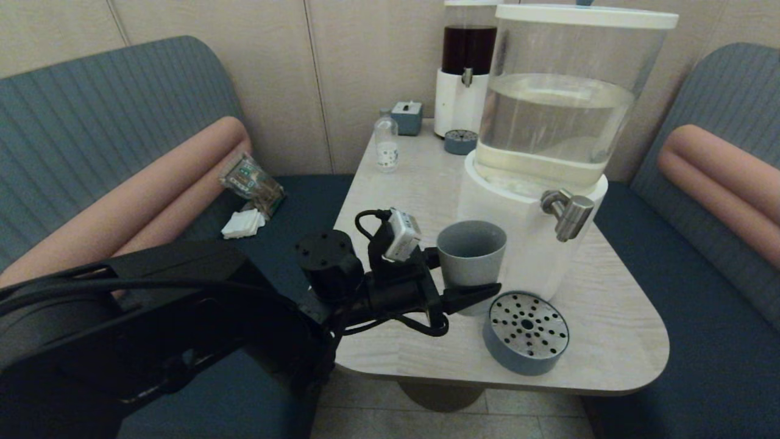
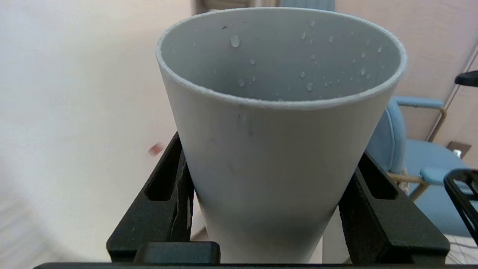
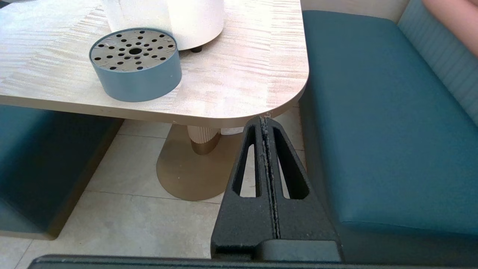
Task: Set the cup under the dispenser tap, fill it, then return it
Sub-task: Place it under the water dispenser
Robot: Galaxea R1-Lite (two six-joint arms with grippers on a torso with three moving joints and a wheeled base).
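The grey-blue cup stands upright between the fingers of my left gripper, which is shut on its lower half. It is just left of the big white-based dispenser, left of and lower than the brushed-metal tap, and not under the spout. In the left wrist view the cup fills the left gripper, with water drops on its inner wall; its bottom is hidden. My right gripper is shut and empty, hanging low off the table's near right corner.
The round perforated drip tray sits at the table's front edge, below the tap. At the back stand the dark-liquid dispenser, a small tray, a clear bottle and a blue box. Benches flank the table.
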